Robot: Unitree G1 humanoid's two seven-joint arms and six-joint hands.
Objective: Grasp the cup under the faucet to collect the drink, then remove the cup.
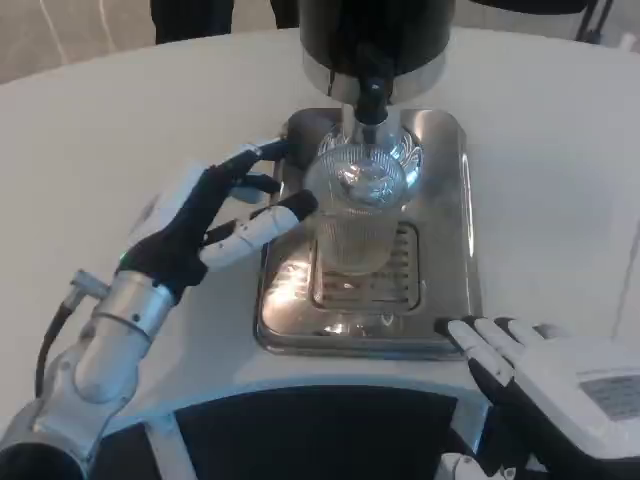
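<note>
1. Clear plastic cup [355,215] standing upright on the steel drip tray [440,250], directly under the black faucet [371,98] of the dark dispenser [376,35]; a little pale drink showing in the cup's lower part.
2. Resting on the tray's slotted grate [365,275], with bright reflections beside it on the steel.
3. Hovering just left of the cup: left hand [215,225], fingers spread and gripping nothing, one black fingertip lying close to the cup's side; contact hard to tell from this angle.
4. Extending down toward the picture's lower left: silver left forearm [110,335], a black cable looping at its side.
5. Held above the table [110,130] at lower right, near the tray's front corner: right hand [545,375], white back up, fingers stretched flat and apart, holding nothing.
6. Sitting in the middle of the white table, tray and dispenser together, with dark shapes showing beyond the far edge.
7. Running along the bottom of the picture: a black panel with white trim [320,435].
</note>
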